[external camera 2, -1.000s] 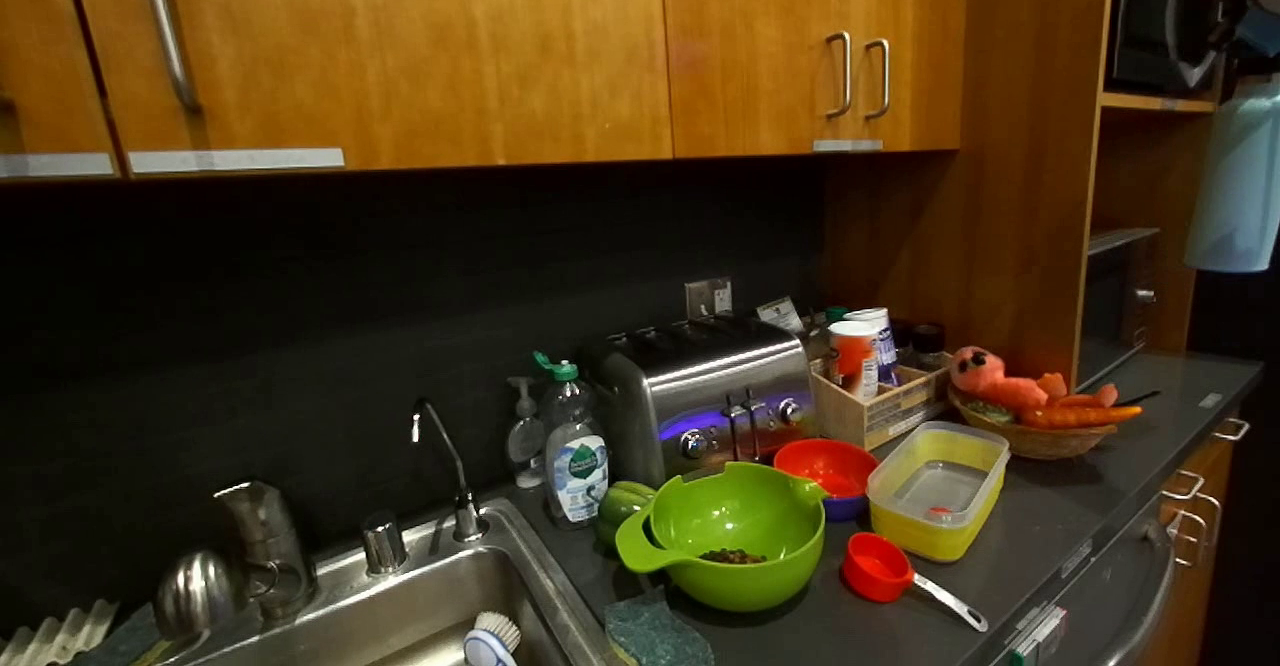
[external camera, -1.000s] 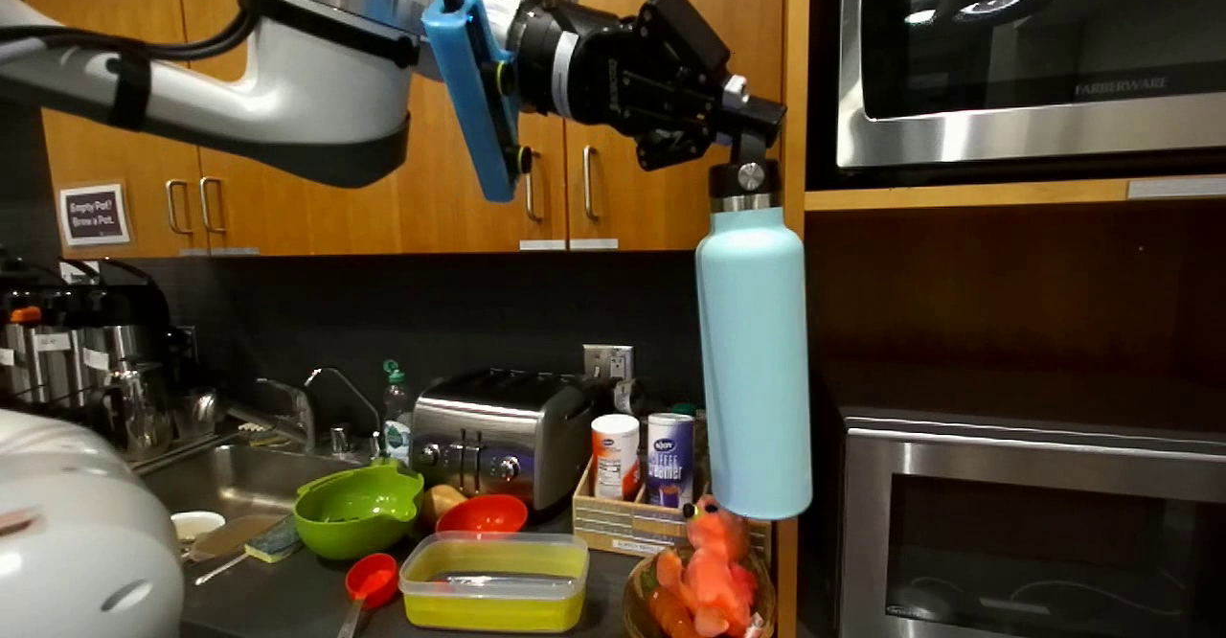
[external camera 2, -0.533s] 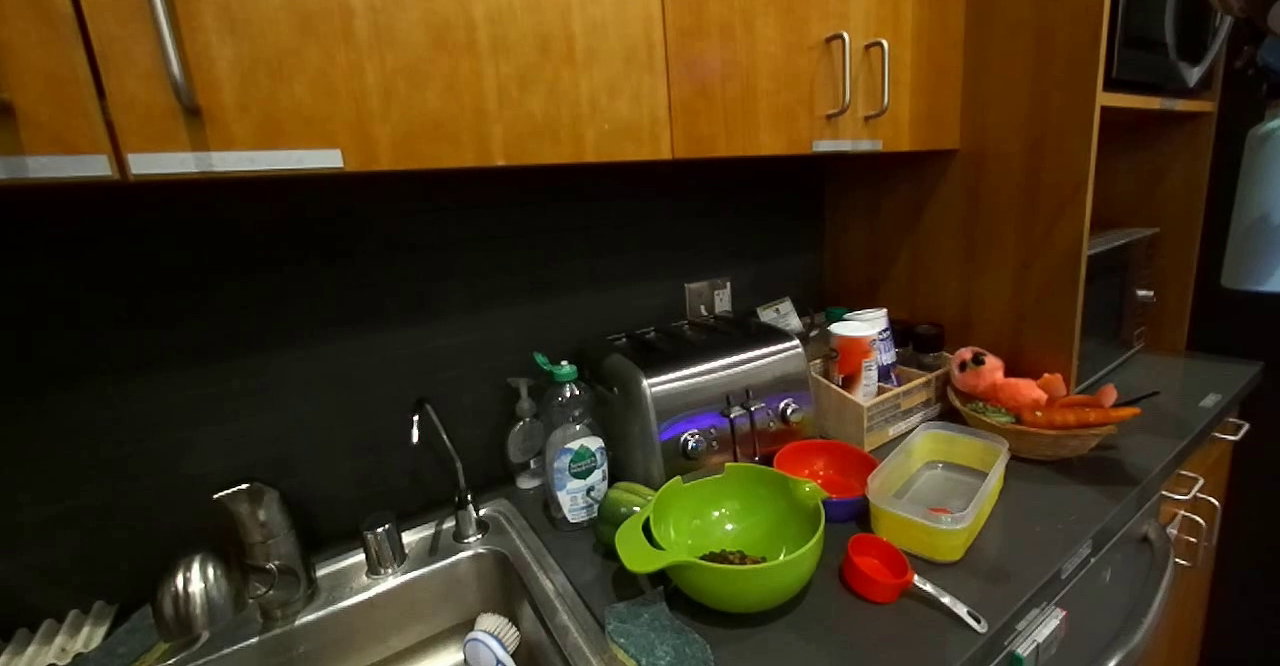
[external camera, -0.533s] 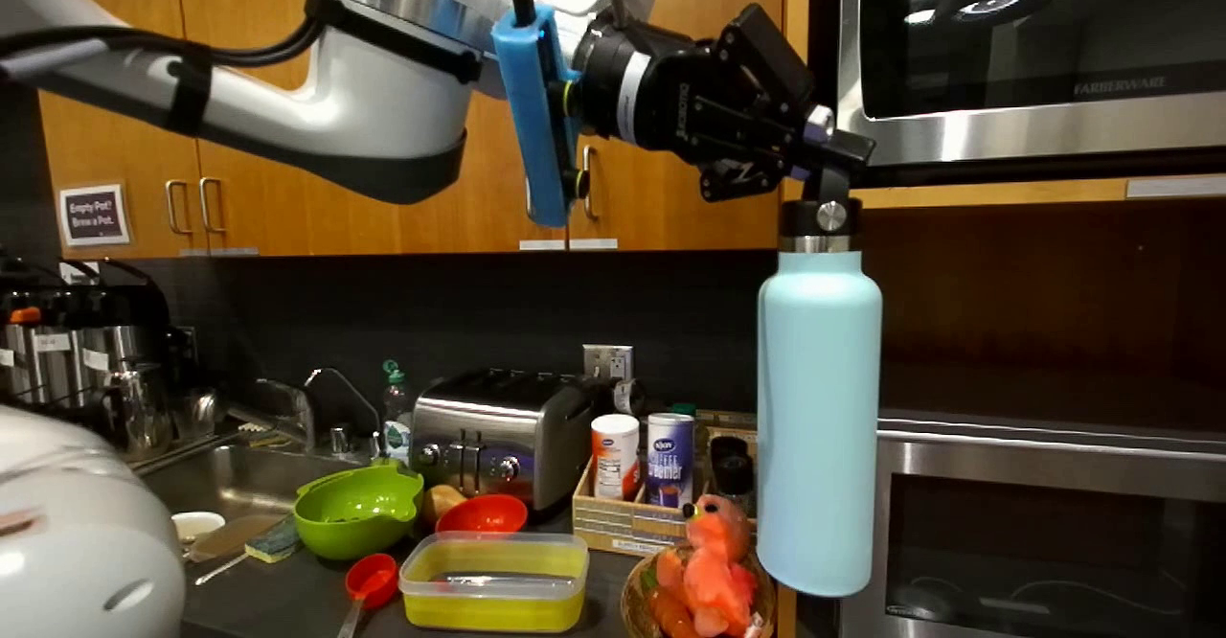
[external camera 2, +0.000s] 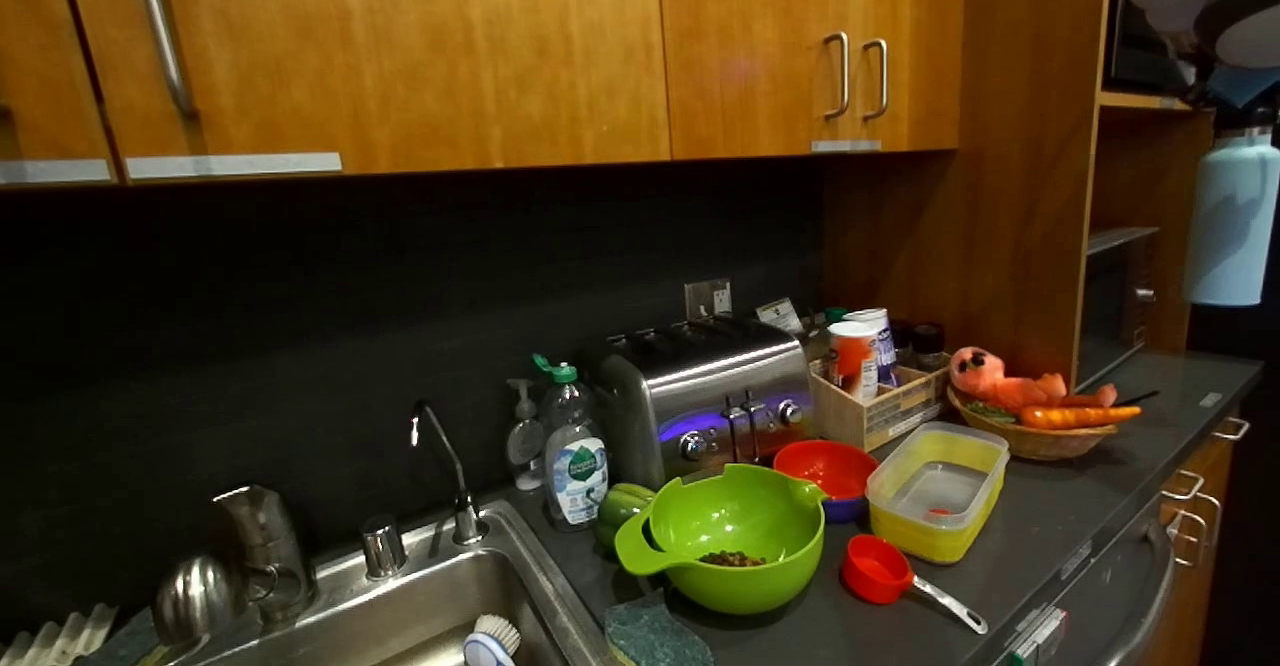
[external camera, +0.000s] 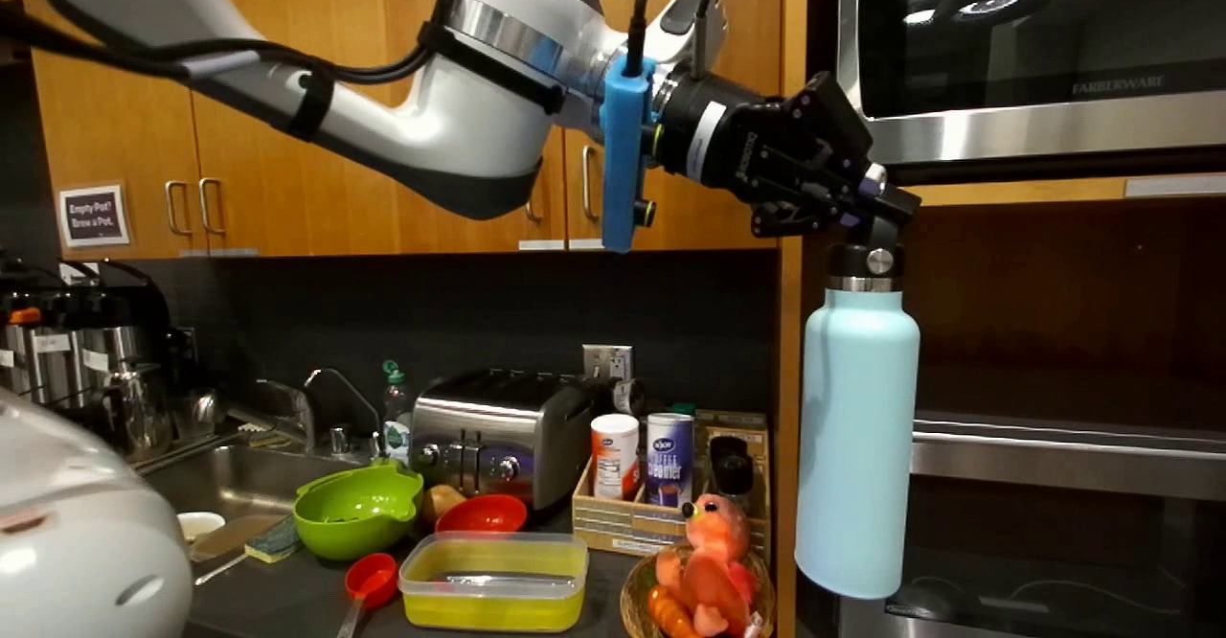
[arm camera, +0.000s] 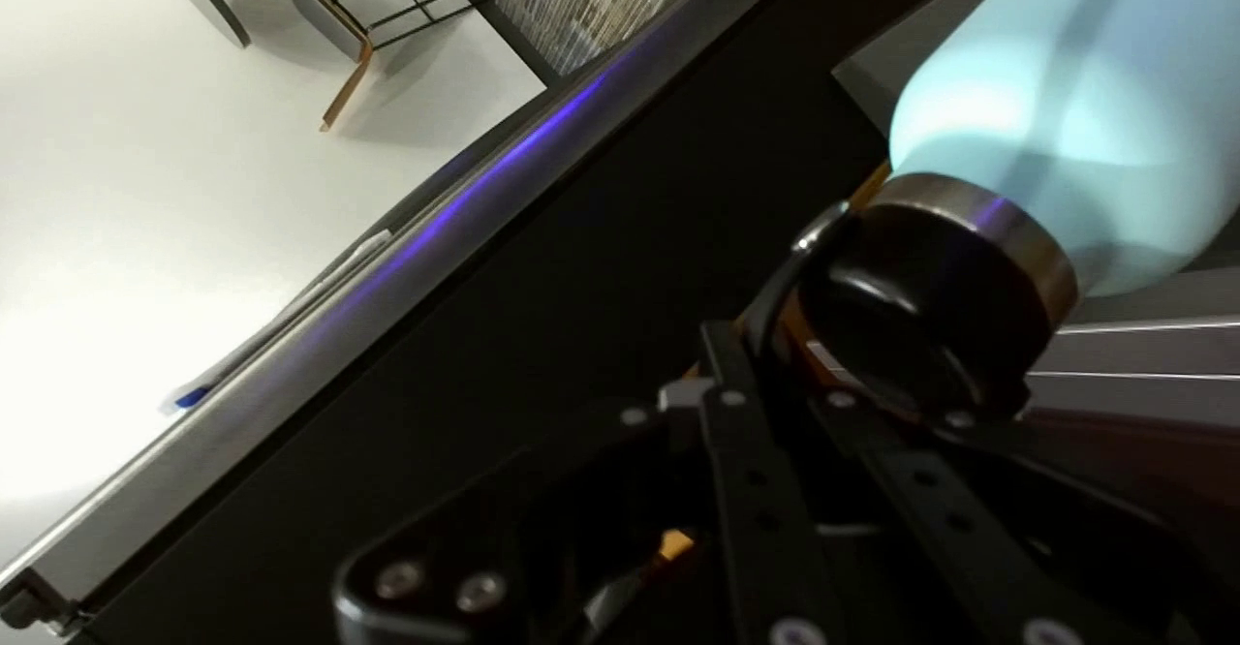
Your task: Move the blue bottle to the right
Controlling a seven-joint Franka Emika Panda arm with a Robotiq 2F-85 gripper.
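Observation:
The light-blue bottle [external camera: 859, 446] hangs nearly upright in the air, its base swung slightly left in an exterior view. My gripper [external camera: 886, 205] is shut on the loop handle of its dark cap [external camera: 852, 262]. The bottle [external camera 2: 1233, 231] also shows at the far right edge in an exterior view, where arm parts cover the gripper. In the wrist view the bottle [arm camera: 1095, 93] fills the upper right, and the handle strap runs down to the tips of the gripper [arm camera: 770, 359]. How the strap sits between the fingertips is too dark to see fully.
Behind the bottle stand a lower microwave [external camera: 1054, 552] and a vertical wooden panel [external camera: 787, 331]; an upper microwave [external camera: 1034, 130] is above. Left of it on the counter [external camera 2: 1190, 396] are a basket [external camera 2: 1060, 443] with a plush toy, a wooden box [external camera 2: 880, 424], and a yellow container [external camera 2: 930, 541].
The arm has carried the bottle to the right and lower, past the wooden panel, in an exterior view. The gripper has stayed shut on the handle. Counter items have not moved.

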